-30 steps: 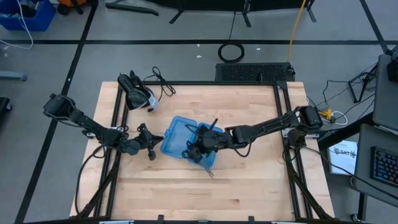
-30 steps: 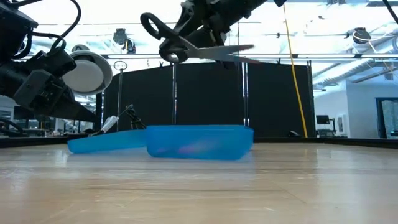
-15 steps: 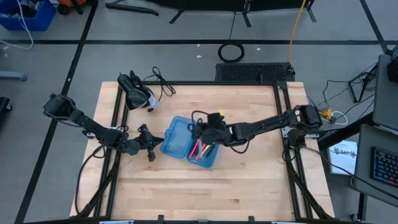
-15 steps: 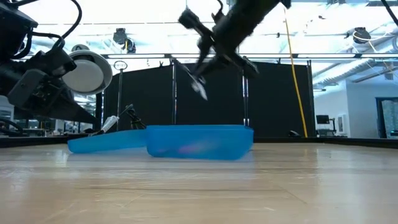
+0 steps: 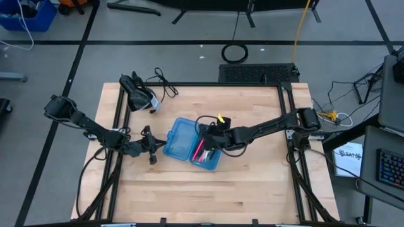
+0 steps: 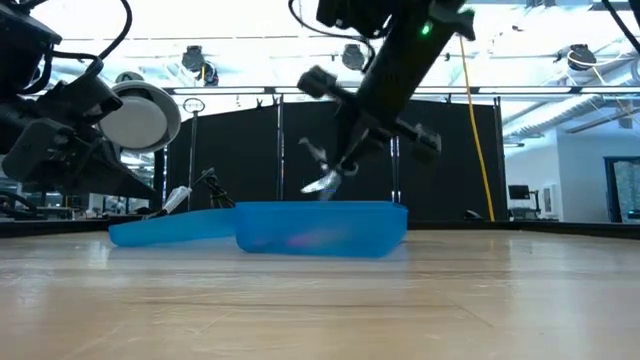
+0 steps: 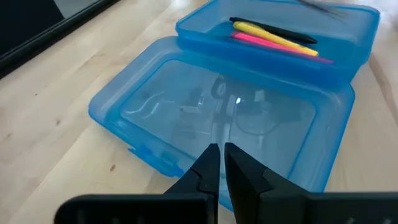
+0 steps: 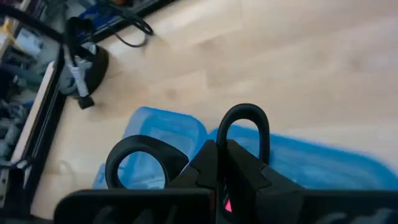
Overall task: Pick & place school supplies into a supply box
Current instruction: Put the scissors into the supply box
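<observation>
The supply box (image 5: pixel 180 140) lies open on the table, a translucent blue hinged case. Yellow, pink and black pens (image 7: pixel 273 38) lie in its deeper half (image 5: pixel 208 157). My right gripper (image 5: pixel 212 135) is above that half, shut on the black-handled scissors (image 8: pixel 245 121). Their silver blades (image 6: pixel 325 181) point down just above the box's rim (image 6: pixel 320 205). My left gripper (image 7: pixel 219 150) is shut, hovering at the outer edge of the flat lid half (image 7: pixel 217 106), on the table's left side of the box. My right gripper pinches the scissors between its two fingers where the two handle loops meet (image 8: pixel 219 138). It comes from above, slanting down. Both loops (image 8: pixel 146 163) stand out past the fingers; the blades hang below them, lifted clear of the box. The fingers hide the pads' exact place.
A black round-headed device with a coiled cable (image 5: pixel 137 94) sits at the table's far left corner. Black frame rails (image 5: pixel 285 120) run along the table's left, right and far sides. Bare wood (image 5: pixel 202 195) lies toward the near edge.
My right gripper tipped the scissors from lying level, high above the box, to blades pointing down, and lowered them toward the deeper half. It also drew a little toward the far edge, which uncovered the pens in the high view. The box stayed put.
</observation>
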{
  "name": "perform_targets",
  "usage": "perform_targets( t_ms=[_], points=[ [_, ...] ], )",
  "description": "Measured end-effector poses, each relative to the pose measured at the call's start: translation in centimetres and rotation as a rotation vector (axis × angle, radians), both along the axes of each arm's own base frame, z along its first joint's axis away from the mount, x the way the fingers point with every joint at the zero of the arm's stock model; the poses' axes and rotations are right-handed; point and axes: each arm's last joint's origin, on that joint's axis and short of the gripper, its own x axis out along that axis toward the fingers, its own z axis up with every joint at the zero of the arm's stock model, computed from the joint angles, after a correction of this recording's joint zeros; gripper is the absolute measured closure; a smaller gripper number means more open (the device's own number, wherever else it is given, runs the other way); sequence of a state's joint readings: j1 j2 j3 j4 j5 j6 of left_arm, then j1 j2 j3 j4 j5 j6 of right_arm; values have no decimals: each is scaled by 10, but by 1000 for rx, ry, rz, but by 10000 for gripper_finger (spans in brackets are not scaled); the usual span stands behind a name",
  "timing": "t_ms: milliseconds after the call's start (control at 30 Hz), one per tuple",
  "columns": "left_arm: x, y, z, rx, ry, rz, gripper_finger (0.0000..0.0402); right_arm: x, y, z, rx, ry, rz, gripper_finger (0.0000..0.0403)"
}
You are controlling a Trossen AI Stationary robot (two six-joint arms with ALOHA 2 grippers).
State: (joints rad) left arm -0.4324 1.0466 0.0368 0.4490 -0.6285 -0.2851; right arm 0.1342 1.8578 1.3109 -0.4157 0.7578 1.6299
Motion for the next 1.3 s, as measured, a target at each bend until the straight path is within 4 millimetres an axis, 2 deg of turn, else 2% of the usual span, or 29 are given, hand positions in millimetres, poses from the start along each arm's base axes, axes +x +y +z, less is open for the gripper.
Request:
perform_targets(
  t_ms=[333,667,933,1067,1300],
  points=[
    [0,0,0,63,23,-35,371,7,1,-32,80,-11,-82,398],
    [0,-1,-1,95,43,-91,371,1,1,-37,177,52,-95,398],
    [-1,-1,-2,108,61,-110,371,3,2,-61,283,121,-102,398],
    [-1,-1,-3,114,77,-110,371,6,0,-65,284,118,-81,397],
    [-1,-1,-3,115,78,-111,371,12,-1,-61,248,93,-19,331]
  ],
)
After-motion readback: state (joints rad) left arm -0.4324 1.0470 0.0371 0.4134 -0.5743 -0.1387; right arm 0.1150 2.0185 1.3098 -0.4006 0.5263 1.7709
